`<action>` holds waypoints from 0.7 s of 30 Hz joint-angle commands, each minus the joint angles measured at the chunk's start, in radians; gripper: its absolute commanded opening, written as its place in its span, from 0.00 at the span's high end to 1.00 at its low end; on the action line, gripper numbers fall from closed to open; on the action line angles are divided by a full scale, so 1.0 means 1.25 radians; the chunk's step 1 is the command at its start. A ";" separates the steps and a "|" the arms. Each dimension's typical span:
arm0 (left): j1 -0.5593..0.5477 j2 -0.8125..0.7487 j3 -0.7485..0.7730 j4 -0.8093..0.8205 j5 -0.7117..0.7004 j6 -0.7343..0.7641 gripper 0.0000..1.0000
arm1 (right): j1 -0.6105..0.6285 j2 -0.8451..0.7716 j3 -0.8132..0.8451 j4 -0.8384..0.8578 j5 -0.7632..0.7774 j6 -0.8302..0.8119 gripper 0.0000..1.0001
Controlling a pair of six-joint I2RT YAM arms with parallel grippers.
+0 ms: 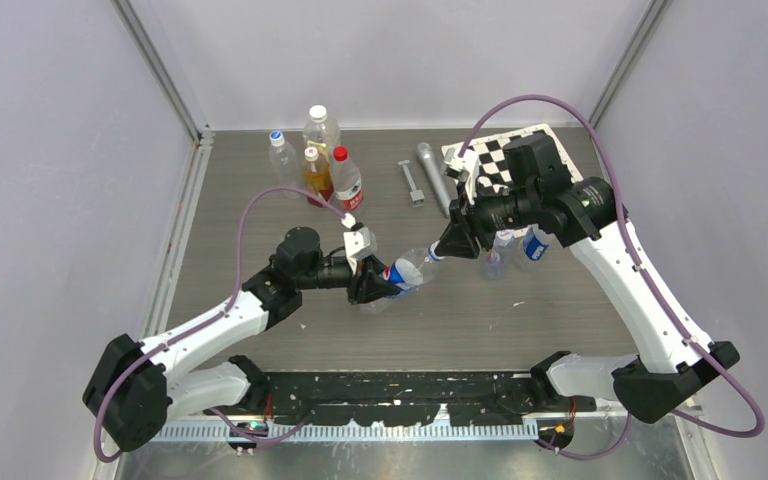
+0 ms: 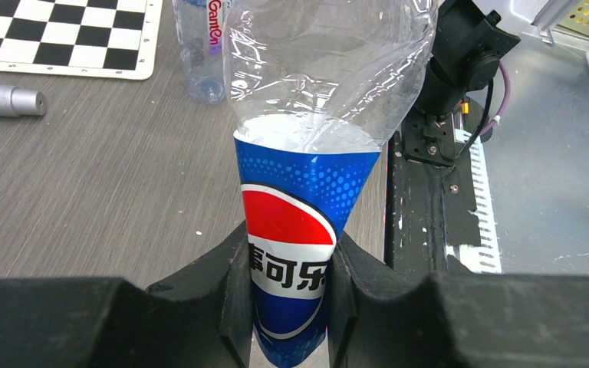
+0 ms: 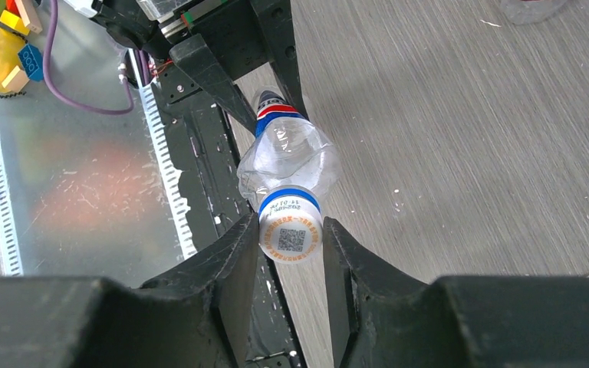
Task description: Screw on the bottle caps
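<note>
My left gripper point(image 1: 372, 283) is shut on the Pepsi-labelled clear bottle point(image 2: 307, 192), gripping its blue label, and holds it off the table, tilted with its mouth up toward the right arm. A white bottle cap point(image 3: 291, 234) with a printed code on top and a blue ring beneath sits on that mouth. My right gripper point(image 3: 291, 230) is shut on this cap, a finger against each side. Two more small clear bottles stand under the right arm: one nearly plain point(image 1: 496, 262), one blue-labelled point(image 1: 533, 245). The nearly plain one's top shows just below the arm.
At the back left stand several bottles: one blue-capped point(image 1: 280, 153), one white-capped point(image 1: 320, 125), an amber-liquid one point(image 1: 315, 175) and a red-capped one point(image 1: 346, 182). A metal cylinder point(image 1: 433, 175), a small bolt-like part point(image 1: 411, 183) and a checkerboard point(image 1: 500, 155) lie at the back.
</note>
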 commanded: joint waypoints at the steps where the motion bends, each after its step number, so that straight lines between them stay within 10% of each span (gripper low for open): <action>1: 0.003 -0.002 0.035 0.074 0.002 -0.012 1.00 | 0.004 0.001 -0.003 0.019 -0.021 0.013 0.61; 21: -0.019 -0.006 0.057 0.183 -0.341 0.081 1.00 | 0.005 0.003 -0.102 0.200 0.141 0.346 0.93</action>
